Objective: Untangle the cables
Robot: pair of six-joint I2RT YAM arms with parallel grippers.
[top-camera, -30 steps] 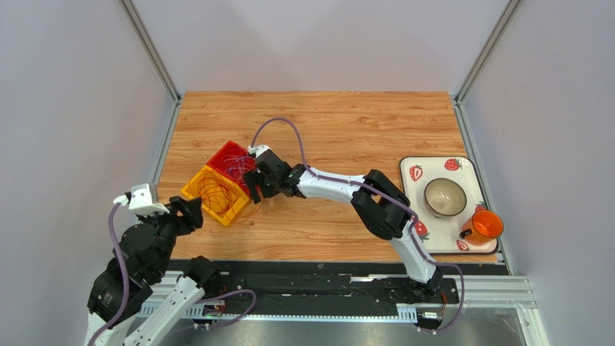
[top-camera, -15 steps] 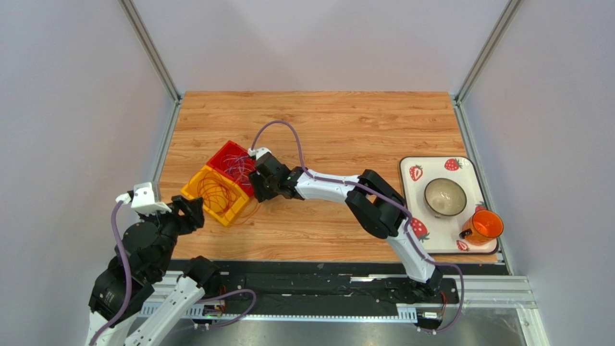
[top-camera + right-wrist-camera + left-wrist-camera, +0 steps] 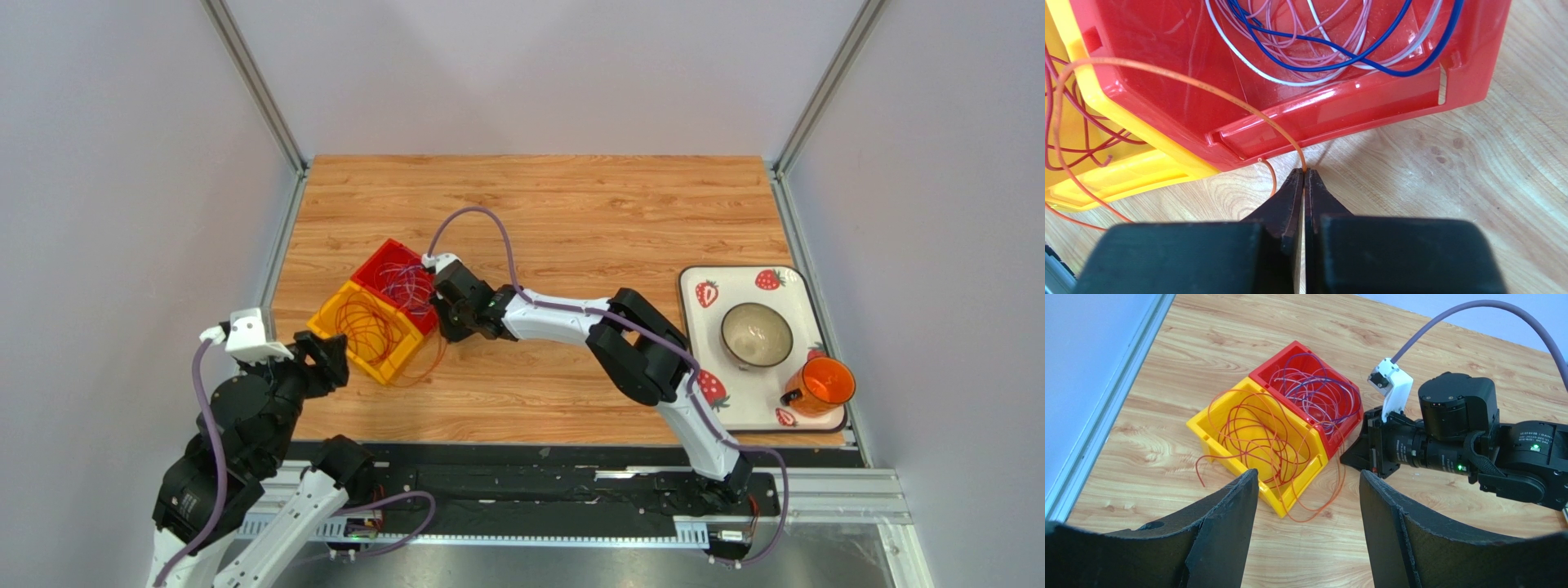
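Since a second ago my right gripper point(image 3: 1303, 176) has gone from wide apart to pinched together, and its wrist has crept a touch closer to the red bin point(image 3: 1364, 107). The left arm has hardly moved.

The cables point(image 3: 1315, 395) lie in two lots. Blue, pink and white loops sit inside the red bin. Orange and dark red loops fill the yellow bin point(image 3: 1203, 427), which touches the red bin's side. A few orange strands spill over the rims onto the table point(image 3: 1425, 539) just in front of the red bin.

One orange cable point(image 3: 1186, 76) arcs from the yellow bin across the red bin's outer wall and runs down into the right gripper's tips. Those tips are closed on it just outside that wall, low over the wood.

The left gripper point(image 3: 1308, 475) hangs well back from the red bin, on the yellow bin's side. Its jaws stand wide apart, holding nothing and touching nothing.
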